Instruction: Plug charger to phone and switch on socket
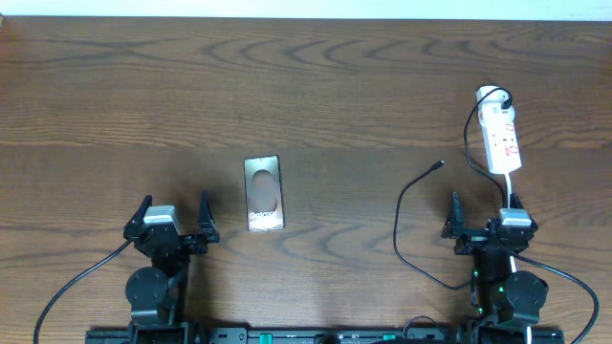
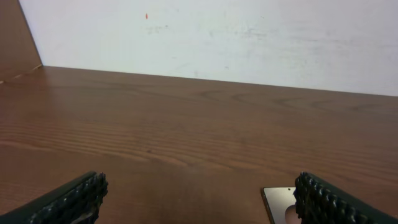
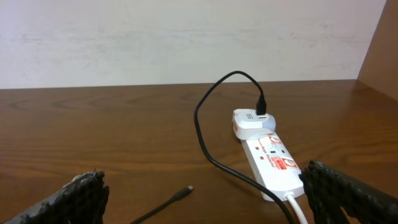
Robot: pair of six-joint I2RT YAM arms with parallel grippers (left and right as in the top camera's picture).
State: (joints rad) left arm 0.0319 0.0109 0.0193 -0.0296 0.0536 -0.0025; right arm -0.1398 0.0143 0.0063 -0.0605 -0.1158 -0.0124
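Wide open and empty like the left gripper [image 1: 174, 206], the right gripper [image 1: 484, 206] sits nearer the charger tip [image 1: 439, 164], lying ahead-left toward the table's [image 1: 306, 86] far edge.

A dark wooden table [image 1: 316, 86] stands against a scuffed white wall [image 2: 249, 37].

Straight down from high above, whole tabletop [image 1: 306, 96] in frame. From the left wrist, low and close, facing the far wall [image 2: 249, 37], sharing a corner of the phone [image 2: 278, 202] with overhead. From the right wrist, equally low, sharing socket [image 3: 272, 160] and charger [image 3: 197, 124].
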